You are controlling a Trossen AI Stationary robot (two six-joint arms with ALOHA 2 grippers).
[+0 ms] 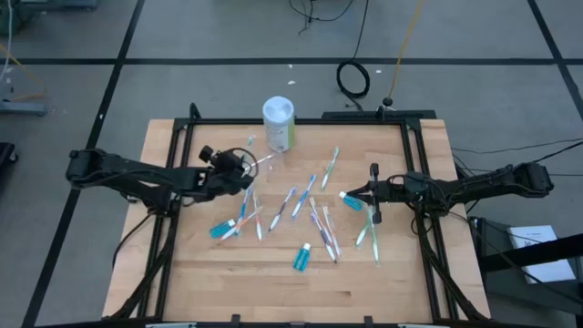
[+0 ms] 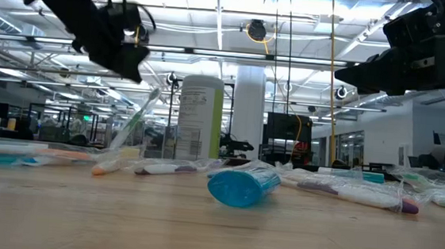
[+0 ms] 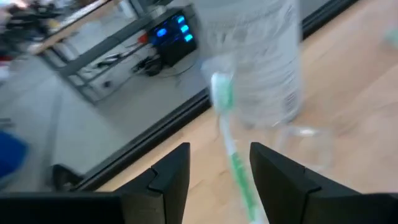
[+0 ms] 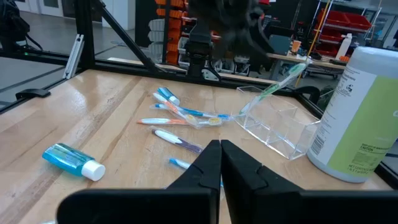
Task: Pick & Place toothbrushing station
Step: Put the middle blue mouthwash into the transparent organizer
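Observation:
A clear plastic cup point(image 4: 273, 127) rests on the table beside the white-capped canister point(image 1: 279, 123). A green-and-white toothbrush point(image 4: 273, 87) stands tilted, its lower end at the cup and its head up in the air; it also shows in the low view point(image 2: 136, 126). My left gripper point(image 1: 244, 175) is open just above it, with one finger on either side of the brush point(image 3: 233, 162). I see no touch. My right gripper point(image 1: 351, 194) is shut and empty, raised over the table's right half. Several pastel toothbrushes point(image 1: 310, 205) and teal tubes point(image 1: 223, 228) lie flat on the table.
The canister point(image 4: 357, 118) stands upright just beyond the cup, toward the far edge. One teal tube point(image 1: 302, 258) lies toward the near edge, another right under my right gripper's tip point(image 1: 349, 199). Bare wood shows along the near edge and in the left corners.

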